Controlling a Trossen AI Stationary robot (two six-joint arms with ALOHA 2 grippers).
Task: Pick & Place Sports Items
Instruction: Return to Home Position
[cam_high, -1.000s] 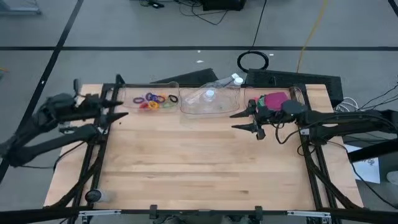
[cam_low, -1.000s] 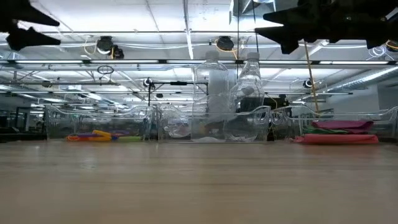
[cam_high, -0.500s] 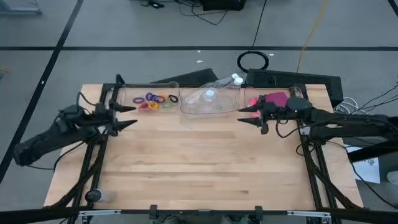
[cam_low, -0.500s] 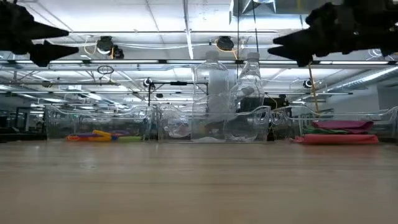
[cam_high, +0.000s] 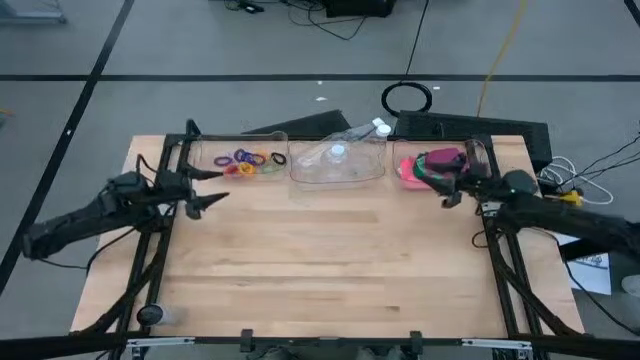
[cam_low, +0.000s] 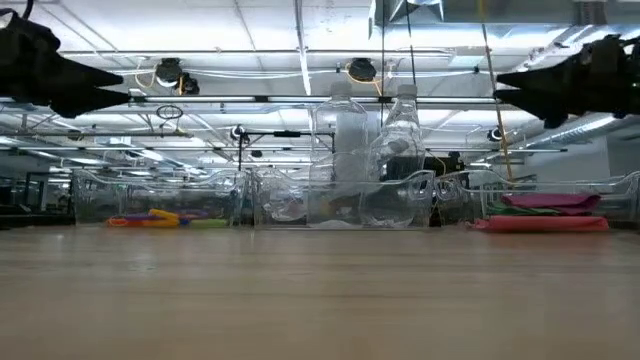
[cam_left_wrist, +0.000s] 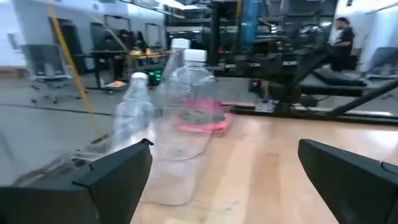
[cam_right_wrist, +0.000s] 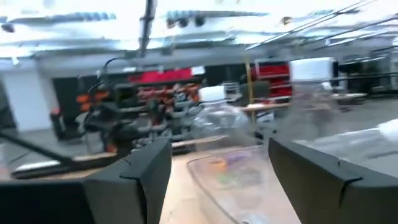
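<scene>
Right hand drawn back toward its desk side since the earlier view, left hand moved slightly inward, both empty and spread apart; rings in the left bin, flat pieces in the right bin; return-home step under way, next likely further retreat to rest.

The light wooden table carries three clear plastic bins in a row along its far edge; the left bin sits near the far left corner; the middle bin stands just beside it, at the centre; the right bin sits near the far right corner; a black metal frame runs along the table's left and right sides.
</scene>
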